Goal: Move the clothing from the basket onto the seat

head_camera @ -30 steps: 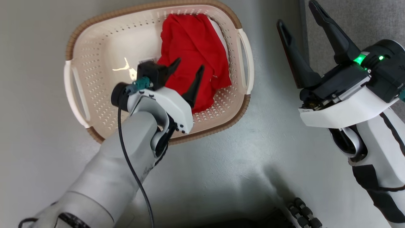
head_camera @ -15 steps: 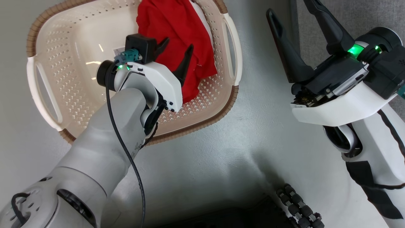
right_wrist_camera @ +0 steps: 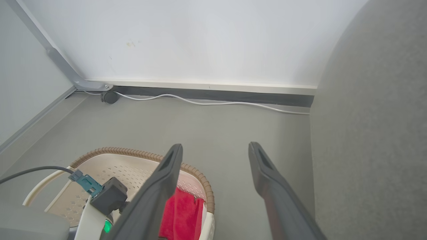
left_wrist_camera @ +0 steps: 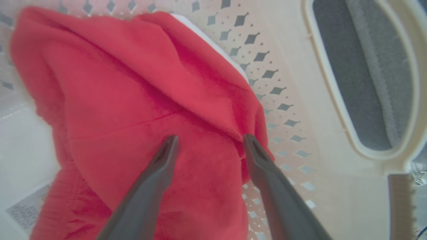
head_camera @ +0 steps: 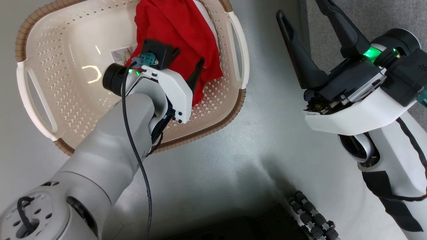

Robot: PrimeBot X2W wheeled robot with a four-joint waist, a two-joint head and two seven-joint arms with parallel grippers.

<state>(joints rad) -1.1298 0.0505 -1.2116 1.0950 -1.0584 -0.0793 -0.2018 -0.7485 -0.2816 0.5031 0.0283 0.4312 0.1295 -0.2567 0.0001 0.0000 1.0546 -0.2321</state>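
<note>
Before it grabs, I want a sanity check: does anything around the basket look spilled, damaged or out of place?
Nothing stands out. The clothing lies bunched inside the basket against one side wall, and the basket looks undamaged. The left gripper is open right at the fabric; the right gripper is open too.

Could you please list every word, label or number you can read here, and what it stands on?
Label sticker inside the basket: printed lines, too small in the head view, blurred in the left wrist view.
Pale mark on the right arm's black housing: too small to read.
No text can be quoted.
</note>
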